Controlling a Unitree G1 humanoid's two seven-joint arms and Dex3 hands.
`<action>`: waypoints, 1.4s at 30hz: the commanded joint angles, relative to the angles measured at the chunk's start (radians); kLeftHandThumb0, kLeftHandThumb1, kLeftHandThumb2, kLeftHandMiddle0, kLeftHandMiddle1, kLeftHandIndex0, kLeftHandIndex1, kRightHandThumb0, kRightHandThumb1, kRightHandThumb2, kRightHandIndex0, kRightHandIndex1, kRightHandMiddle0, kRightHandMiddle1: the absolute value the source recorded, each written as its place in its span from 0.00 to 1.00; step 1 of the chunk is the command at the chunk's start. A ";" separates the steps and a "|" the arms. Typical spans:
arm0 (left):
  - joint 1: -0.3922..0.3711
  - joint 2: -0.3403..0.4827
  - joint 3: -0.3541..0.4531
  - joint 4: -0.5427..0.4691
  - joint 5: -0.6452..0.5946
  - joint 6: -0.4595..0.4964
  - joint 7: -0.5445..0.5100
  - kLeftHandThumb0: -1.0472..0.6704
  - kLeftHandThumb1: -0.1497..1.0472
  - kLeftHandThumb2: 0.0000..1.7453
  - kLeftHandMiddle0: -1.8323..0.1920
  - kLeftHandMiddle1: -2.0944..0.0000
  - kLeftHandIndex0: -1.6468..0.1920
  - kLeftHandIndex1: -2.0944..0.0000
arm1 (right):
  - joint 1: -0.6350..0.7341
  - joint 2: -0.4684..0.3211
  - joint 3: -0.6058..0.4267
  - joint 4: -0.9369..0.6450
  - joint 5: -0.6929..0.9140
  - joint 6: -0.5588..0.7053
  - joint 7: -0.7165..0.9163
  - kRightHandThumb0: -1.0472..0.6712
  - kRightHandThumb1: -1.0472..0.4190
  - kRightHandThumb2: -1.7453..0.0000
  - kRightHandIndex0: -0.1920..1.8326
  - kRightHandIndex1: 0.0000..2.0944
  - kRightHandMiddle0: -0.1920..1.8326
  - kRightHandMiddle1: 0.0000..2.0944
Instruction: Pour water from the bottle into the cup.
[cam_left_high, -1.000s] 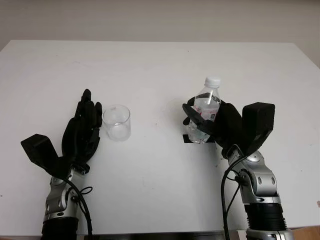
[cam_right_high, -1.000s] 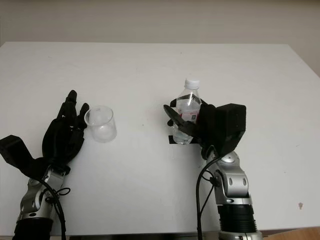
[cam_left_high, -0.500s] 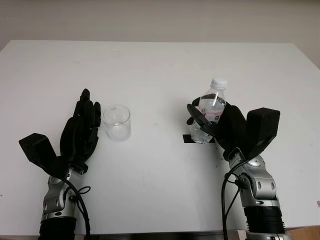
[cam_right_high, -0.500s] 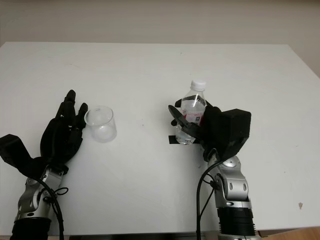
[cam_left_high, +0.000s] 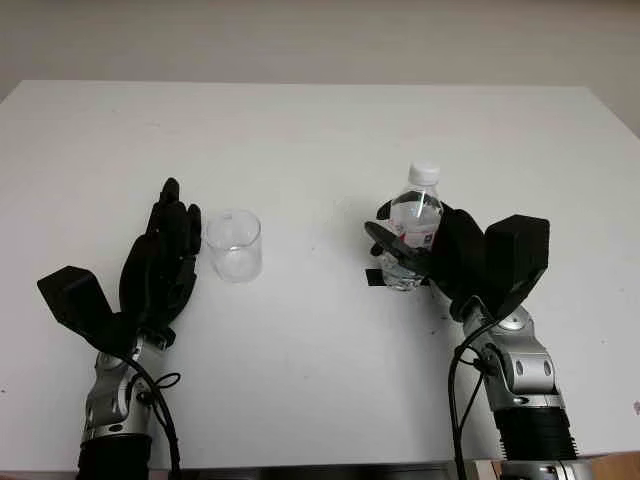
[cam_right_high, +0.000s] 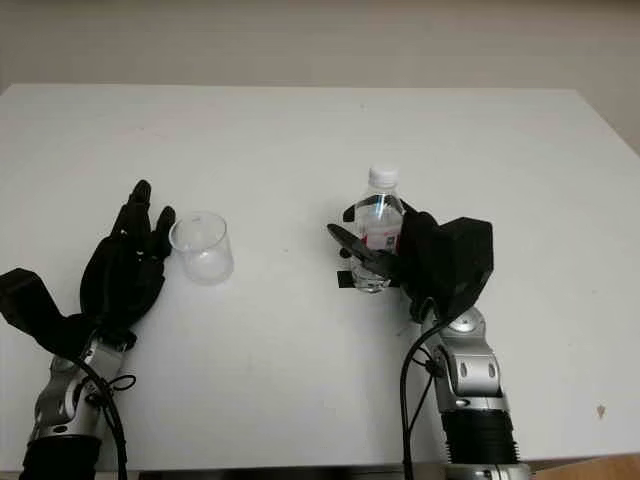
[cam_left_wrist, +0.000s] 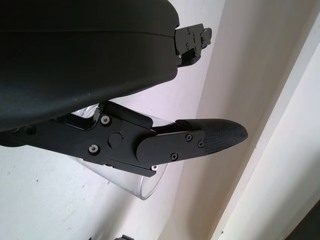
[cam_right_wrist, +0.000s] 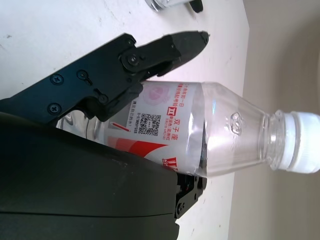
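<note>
A clear plastic water bottle (cam_left_high: 414, 222) with a white cap and red label stands upright right of the table's middle. My right hand (cam_left_high: 396, 246) is shut on it, fingers wrapped around its lower body, as the right wrist view also shows around the bottle (cam_right_wrist: 225, 140). A clear empty cup (cam_left_high: 233, 245) stands left of centre. My left hand (cam_left_high: 165, 255) is open just beside the cup's left wall, holding nothing. In the left wrist view one of its fingers (cam_left_wrist: 210, 137) lies across the front of the cup (cam_left_wrist: 142, 186).
A short strip of black tape (cam_left_high: 374, 277) lies on the white table (cam_left_high: 320, 130) at the bottle's base. The table's far edge meets a beige wall.
Half a second ago the bottle leaned to the right in my right hand; now it is upright and slightly further left. The left hand and cup have stayed put.
</note>
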 joint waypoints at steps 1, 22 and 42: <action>0.010 0.009 0.005 -0.015 0.001 0.001 -0.001 0.18 1.00 0.28 0.98 0.97 0.98 0.97 | -0.008 -0.007 0.006 -0.007 -0.002 0.002 0.007 0.27 0.00 0.87 0.26 1.00 0.12 0.99; -0.007 0.023 0.017 -0.006 -0.013 0.018 -0.010 0.19 1.00 0.28 0.98 0.97 0.98 0.97 | 0.070 -0.044 0.000 -0.060 -0.022 -0.057 0.036 0.17 0.11 0.98 0.00 0.56 0.03 0.59; -0.030 0.017 0.018 0.014 -0.012 0.015 -0.012 0.19 1.00 0.28 0.97 0.97 0.97 0.97 | 0.185 -0.088 0.005 -0.159 -0.017 -0.148 0.123 0.10 0.14 0.97 0.00 0.00 0.00 0.00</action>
